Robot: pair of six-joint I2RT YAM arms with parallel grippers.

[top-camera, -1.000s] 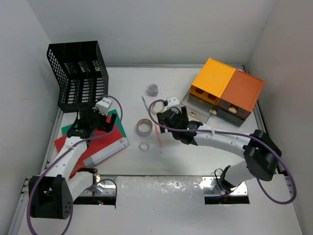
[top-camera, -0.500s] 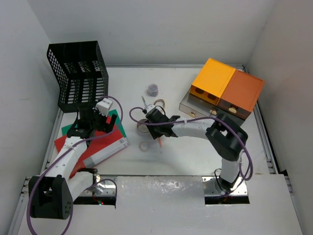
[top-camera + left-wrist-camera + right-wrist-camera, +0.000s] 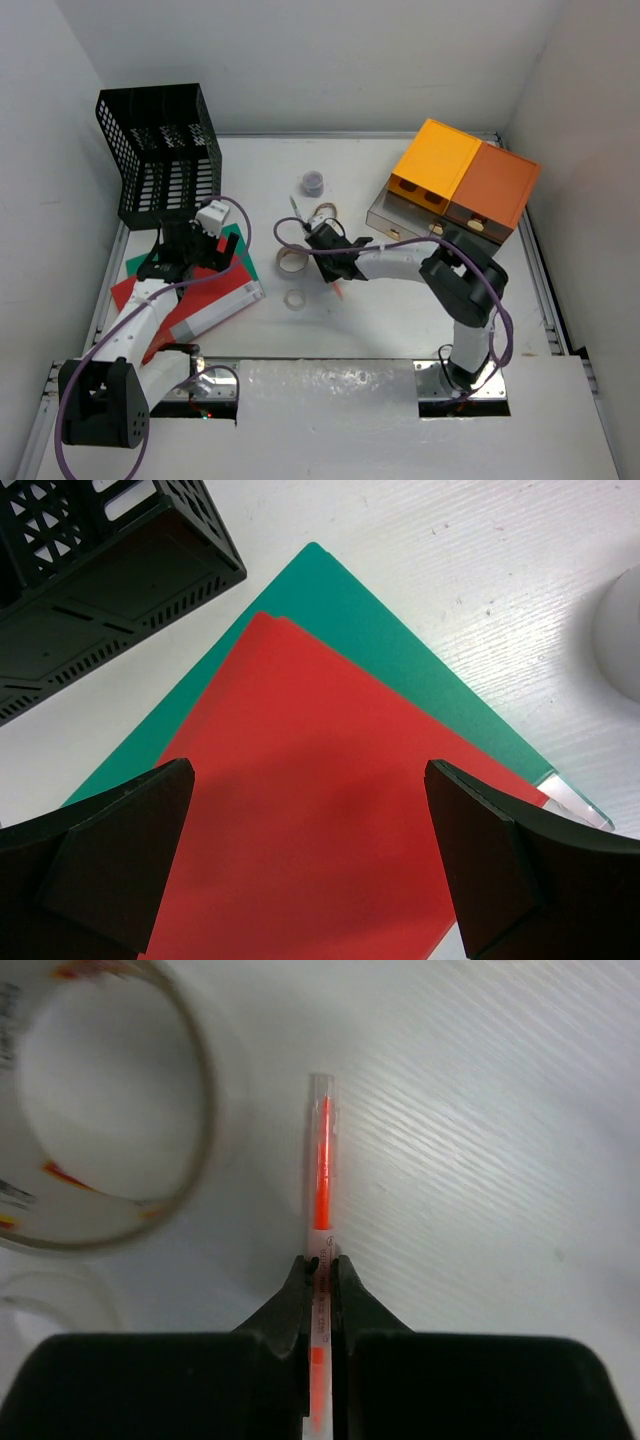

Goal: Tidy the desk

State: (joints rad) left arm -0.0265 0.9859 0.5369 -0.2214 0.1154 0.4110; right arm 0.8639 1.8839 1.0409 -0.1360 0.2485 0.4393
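Observation:
On the white desk (image 3: 400,325) my right gripper (image 3: 335,270) (image 3: 320,1265) is shut on a thin orange pen (image 3: 322,1160). The pen pokes out ahead of the jaws, low over the tabletop, and its orange end (image 3: 341,292) shows just below the gripper in the top view. A brown-rimmed tape roll (image 3: 292,260) (image 3: 208,1090) lies just left of the pen. My left gripper (image 3: 185,250) (image 3: 310,850) stands open over a red folder (image 3: 300,780) that lies on a green folder (image 3: 380,630), with nothing between its fingers.
A black mesh rack (image 3: 160,150) stands at the back left and orange drawer boxes (image 3: 465,180) at the back right. A small clear tape ring (image 3: 295,299), another ring (image 3: 325,213) and a small purple cup (image 3: 313,182) lie mid-desk. A shiny pale surface runs along the near edge.
My right arm swung left to the orange pen and its jaws went from open to shut on it. The left arm has not moved.

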